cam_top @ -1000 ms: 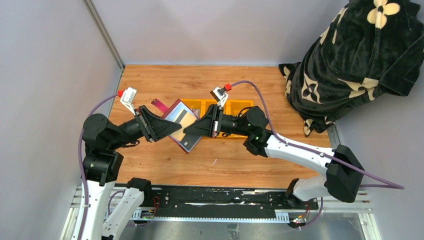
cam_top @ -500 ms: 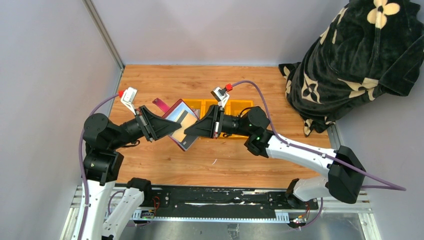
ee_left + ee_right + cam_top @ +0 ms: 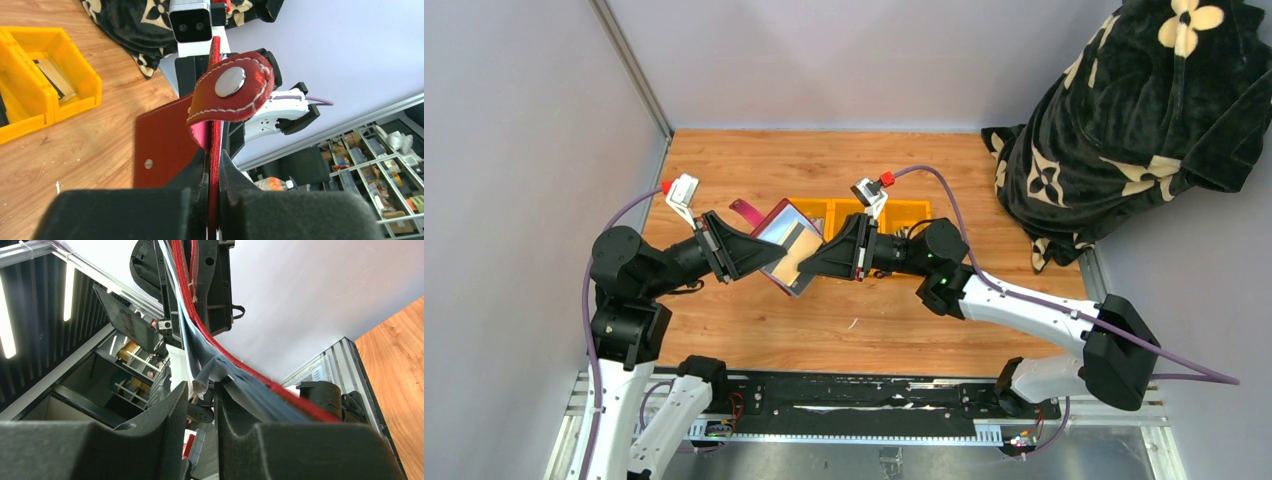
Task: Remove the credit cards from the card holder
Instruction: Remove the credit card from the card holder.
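Over on the left, our left fingers [image 3: 192, 172] are finishing their squeeze and clamping the card holder [image 3: 162, 142] by its red cover, holding it up off the worktop [image 3: 874, 320]. A tan credit card [image 3: 797, 240] is still sitting inside. The right fingers [image 3: 165, 415], pinched tight a second ago, are easing narrowly apart at the grey sleeve [image 3: 200, 382]. We're reading it as a regrip.

no legible text, label, brand or number made out, card holder [image 3: 165, 145] unmarked where seen, shelf items [image 3: 395, 165] too blurred to be read
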Available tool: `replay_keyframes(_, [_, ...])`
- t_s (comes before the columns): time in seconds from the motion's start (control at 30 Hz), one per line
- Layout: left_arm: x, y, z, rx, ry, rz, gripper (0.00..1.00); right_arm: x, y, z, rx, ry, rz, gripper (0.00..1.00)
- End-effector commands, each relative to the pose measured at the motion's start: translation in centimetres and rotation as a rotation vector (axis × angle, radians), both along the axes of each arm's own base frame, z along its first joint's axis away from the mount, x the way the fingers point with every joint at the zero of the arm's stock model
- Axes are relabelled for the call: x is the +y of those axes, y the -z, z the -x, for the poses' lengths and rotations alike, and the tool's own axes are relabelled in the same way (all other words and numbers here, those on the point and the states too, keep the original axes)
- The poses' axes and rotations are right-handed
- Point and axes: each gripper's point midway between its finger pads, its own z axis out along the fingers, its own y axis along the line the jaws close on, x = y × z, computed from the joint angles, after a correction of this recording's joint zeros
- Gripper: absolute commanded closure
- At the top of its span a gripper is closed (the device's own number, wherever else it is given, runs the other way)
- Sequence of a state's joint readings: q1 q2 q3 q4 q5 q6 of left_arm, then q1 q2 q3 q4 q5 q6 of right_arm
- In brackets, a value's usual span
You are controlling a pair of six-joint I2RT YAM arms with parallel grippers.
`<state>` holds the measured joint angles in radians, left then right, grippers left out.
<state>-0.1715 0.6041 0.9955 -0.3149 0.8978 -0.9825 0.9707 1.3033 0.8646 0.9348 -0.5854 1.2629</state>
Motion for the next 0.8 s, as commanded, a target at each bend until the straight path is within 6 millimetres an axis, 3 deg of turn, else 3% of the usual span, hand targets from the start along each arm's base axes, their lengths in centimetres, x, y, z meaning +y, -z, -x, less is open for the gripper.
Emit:
replay_keyframes(0.0, [0.0,-1.4,0.7,-0.048,0.018,0.018,1.0,-0.7,-0.5,0.6,-0.025,-0.004,-0.024,0.67])
replay_keyframes(0.13, [0.0,-1.4,0.7,-0.048,0.018,0.018,1.0,-1.1,-1.0,0.5,-0.023,0.012,-0.049,0.67])
replay_keyframes(0.5, [0.0,-1.5,0.8,-0.048,0.017,0.018,1.0,-1.7,-1.7,0.9,-0.031,0.001,-0.102,1.0])
replay_keyframes(0.77, [0.0,-1.8,0.7,-0.057,0.018,0.017,1.0,-2.1,-0.9,1.2,-0.055,0.019,-0.06,1.0])
